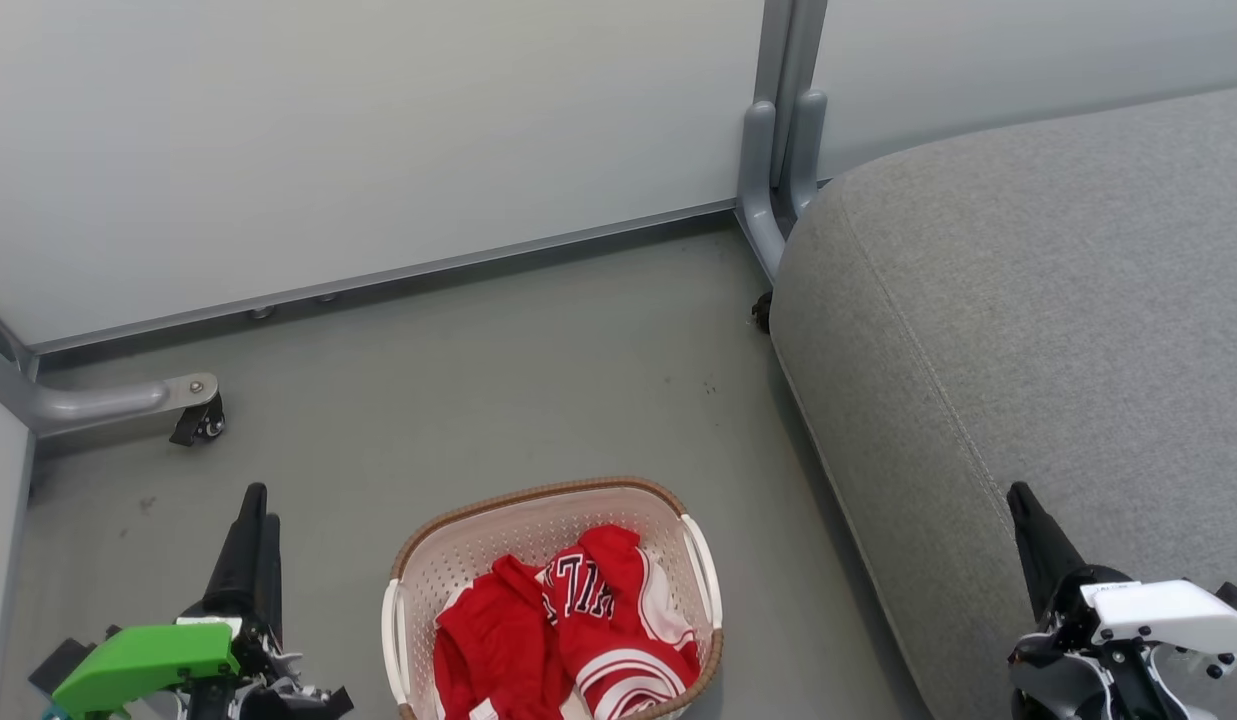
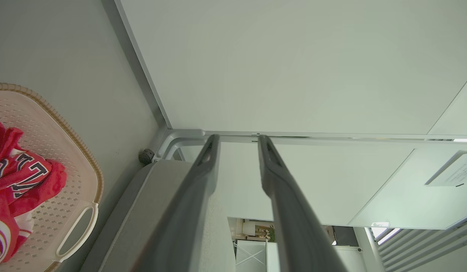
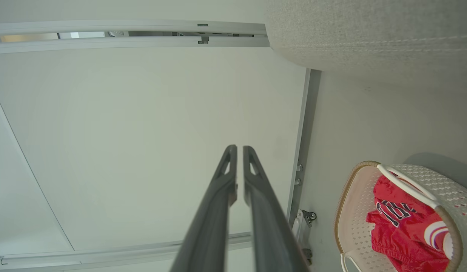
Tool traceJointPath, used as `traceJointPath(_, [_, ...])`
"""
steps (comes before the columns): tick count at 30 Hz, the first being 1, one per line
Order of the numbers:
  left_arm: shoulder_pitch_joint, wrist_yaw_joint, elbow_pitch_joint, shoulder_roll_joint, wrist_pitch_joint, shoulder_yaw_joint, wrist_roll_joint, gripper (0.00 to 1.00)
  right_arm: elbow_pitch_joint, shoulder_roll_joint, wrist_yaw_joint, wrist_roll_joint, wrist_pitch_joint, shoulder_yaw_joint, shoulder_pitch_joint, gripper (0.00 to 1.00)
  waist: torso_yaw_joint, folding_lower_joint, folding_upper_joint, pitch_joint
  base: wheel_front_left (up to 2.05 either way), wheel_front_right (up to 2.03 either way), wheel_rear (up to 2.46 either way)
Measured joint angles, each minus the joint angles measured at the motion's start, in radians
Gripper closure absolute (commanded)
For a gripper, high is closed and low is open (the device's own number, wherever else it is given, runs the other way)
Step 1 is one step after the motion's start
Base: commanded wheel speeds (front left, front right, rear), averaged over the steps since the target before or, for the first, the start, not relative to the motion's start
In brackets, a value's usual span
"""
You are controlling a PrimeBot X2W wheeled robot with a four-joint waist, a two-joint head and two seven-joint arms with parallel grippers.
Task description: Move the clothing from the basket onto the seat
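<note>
Nothing was moved yet: the clothing (image 1: 568,620) lay heaped in the basket (image 1: 538,492) on the floor (image 1: 478,380), near the seat (image 1: 1028,300). The left claw (image 1: 256,505) stood partly wide and empty. The right claw (image 1: 1018,495) was pinched narrow, also empty.

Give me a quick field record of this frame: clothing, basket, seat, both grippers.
clothing: red jersey and shorts, bunched inside the basket
basket: on the floor, beside the seat, not touching
seat: no garment on the visible part
left gripper: fingers apart, empty
right gripper: fingers shut, empty
progress: nothing moved yet
</note>
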Motion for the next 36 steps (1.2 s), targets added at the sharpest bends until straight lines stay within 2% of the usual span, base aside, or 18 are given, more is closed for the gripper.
traceJointPath(9, [0.018,0.000,-0.007,-0.003,-0.038,-0.015,0.014,0.00,0.001,0.006,0.000,-0.032,-0.037,0.013,0.014,0.00,0.002,0.0000,0.0000,0.001,0.00,0.00,0.00])
traceJointPath(17, [0.017,0.000,-0.029,-0.003,-0.076,-0.022,0.078,0.00,-0.025,0.005,0.000,-0.108,-0.075,0.021,0.011,0.00,0.004,0.0000,0.0000,0.002,0.00,0.00,0.00])
traceJointPath(21, [0.016,0.000,-0.036,-0.003,-0.089,-0.023,0.129,0.00,-0.035,0.005,0.000,-0.154,-0.089,0.025,0.009,0.00,0.004,0.0000,0.0000,0.003,0.00,0.00,0.00])
traceJointPath(22, [0.013,0.002,-0.046,-0.003,-0.104,-0.024,0.188,0.00,-0.049,0.004,0.000,-0.212,-0.102,0.031,0.007,0.00,0.005,0.0000,0.0000,0.003,0.00,0.00,0.00])
traceJointPath(24, [0.013,0.002,-0.047,-0.003,-0.105,-0.024,0.191,0.00,-0.050,0.004,0.000,-0.215,-0.104,0.032,0.007,0.00,0.005,0.0000,0.0000,0.003,0.00,0.00,0.00])
traceJointPath(36, [0.007,0.039,-0.104,-0.002,-0.151,-0.059,0.423,0.00,-0.100,0.001,0.000,-0.420,-0.150,0.073,-0.005,0.00,0.007,0.0000,0.0000,0.005,0.00,0.00,0.00])
